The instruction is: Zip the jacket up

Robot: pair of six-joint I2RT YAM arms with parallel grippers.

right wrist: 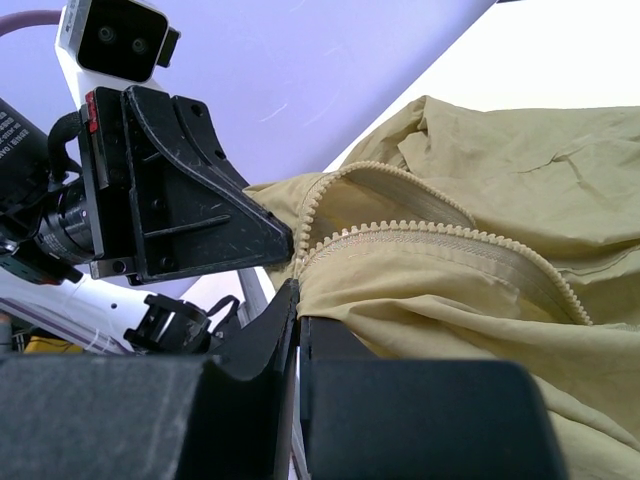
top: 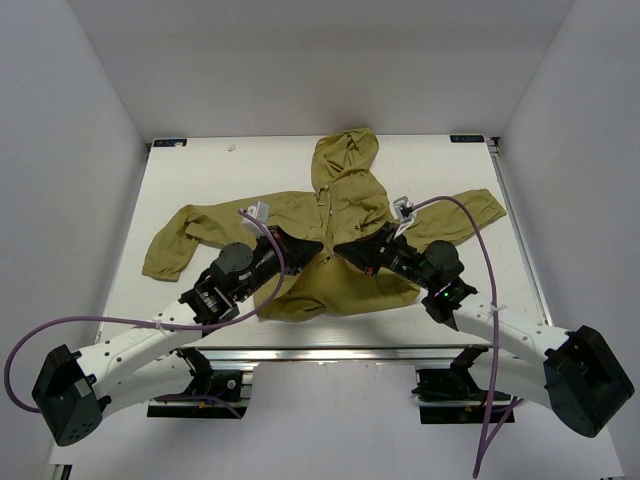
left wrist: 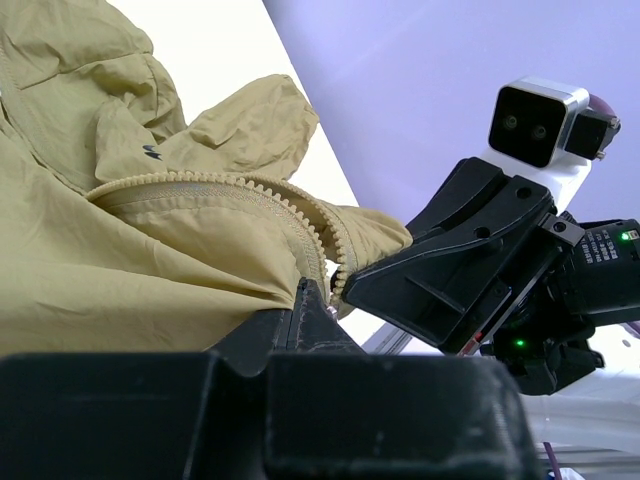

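Observation:
The olive-green hooded jacket [top: 340, 215] lies spread on the white table, hood to the far side, its front open in the lower part. My left gripper [top: 318, 244] is shut on the jacket's left front edge beside the light zipper teeth [left wrist: 318, 232]. My right gripper [top: 342, 250] is shut on the right front edge under its zipper teeth [right wrist: 440, 232]. The two grippers nearly touch tip to tip over the jacket's middle, holding the fabric lifted. The zipper slider is hidden.
The jacket's sleeves [top: 170, 245] reach toward the table's left and right sides [top: 470, 210]. The table's front rail [top: 330, 352] runs just below the hem. White walls enclose the table on three sides.

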